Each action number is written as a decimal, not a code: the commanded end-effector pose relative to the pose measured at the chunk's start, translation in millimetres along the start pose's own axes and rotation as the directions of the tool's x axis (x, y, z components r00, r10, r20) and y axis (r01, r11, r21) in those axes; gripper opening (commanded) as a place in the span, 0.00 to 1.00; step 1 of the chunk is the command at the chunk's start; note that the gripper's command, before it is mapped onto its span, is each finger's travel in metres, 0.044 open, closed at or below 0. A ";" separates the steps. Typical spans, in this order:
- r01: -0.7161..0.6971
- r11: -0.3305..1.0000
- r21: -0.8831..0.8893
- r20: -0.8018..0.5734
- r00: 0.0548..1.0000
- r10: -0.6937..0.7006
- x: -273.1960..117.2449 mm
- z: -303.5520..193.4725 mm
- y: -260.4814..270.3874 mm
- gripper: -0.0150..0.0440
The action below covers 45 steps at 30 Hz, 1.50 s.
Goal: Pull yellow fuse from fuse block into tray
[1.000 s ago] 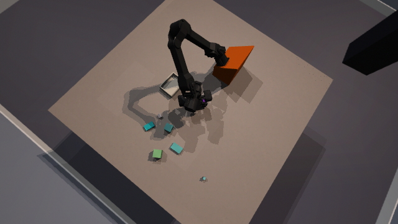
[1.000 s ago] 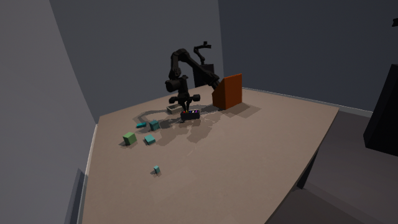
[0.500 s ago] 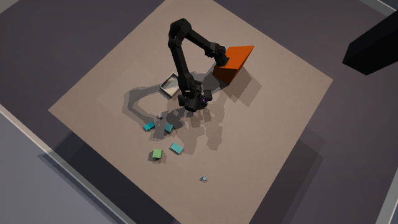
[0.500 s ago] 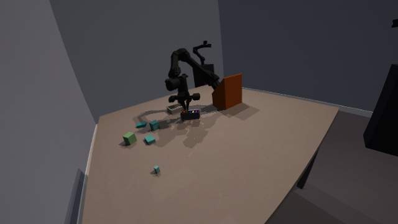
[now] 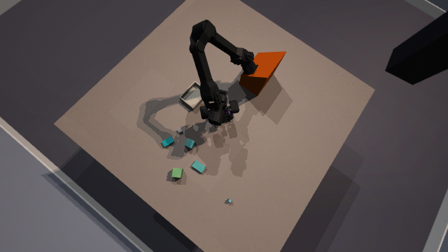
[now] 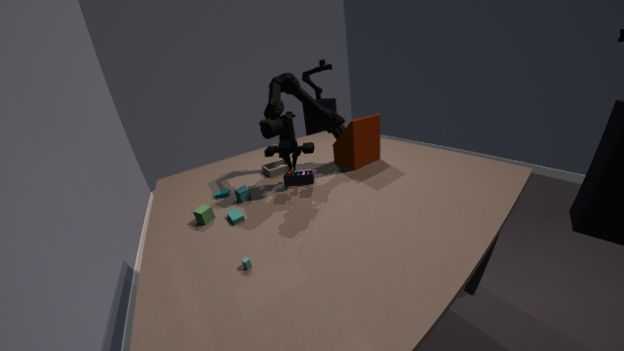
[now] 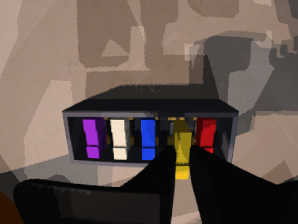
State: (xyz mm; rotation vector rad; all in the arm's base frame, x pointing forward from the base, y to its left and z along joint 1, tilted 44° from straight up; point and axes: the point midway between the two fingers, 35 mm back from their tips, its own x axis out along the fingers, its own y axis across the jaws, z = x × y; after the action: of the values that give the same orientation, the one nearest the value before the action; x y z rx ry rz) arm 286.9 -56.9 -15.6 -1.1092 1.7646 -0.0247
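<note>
Arching up from beside the orange wedge (image 5: 271,64) (image 6: 367,141), the arm (image 5: 201,64) (image 6: 288,83) bends sharply at its elbow in the top view and comes down with the gripper (image 5: 220,112) (image 6: 292,168) (image 7: 181,152) beside the tray (image 5: 186,103) (image 6: 275,172). The fingertips are hidden there (the wrist covers nearly everything beneath it).

From the exterior view, the gripper points down, its fingers nearly together over the fuse block (image 6: 299,180) (image 7: 150,106). The yellow fuse (image 6: 292,172) (image 7: 182,145) shows as a small bright patch at the fingertips. The tray lies behind the block.

Through the wrist view, the fingers are narrowed around the yellow fuse and grip it between them. It stands out above the purple fuse (image 7: 91,137), white fuse (image 7: 119,137), blue fuse (image 7: 148,137) and red fuse (image 7: 206,131); whether its lower end is free of the block, I cannot tell. One finger partly covers the red fuse, and contact there cannot be judged.
</note>
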 end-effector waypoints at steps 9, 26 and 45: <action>-0.002 1.000 0.004 0.002 1.000 0.002 -6.5 0.1 0.2 0.25; -0.002 1.000 0.003 0.001 1.000 0.002 -14.9 -0.3 0.4 0.25; -0.003 1.000 0.003 0.001 1.000 0.003 -38.5 -0.3 0.5 0.25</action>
State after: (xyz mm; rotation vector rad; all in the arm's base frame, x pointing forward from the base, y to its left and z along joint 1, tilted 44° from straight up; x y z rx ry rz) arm 288.5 -32.6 10.0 -1.1123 1.7658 -0.0219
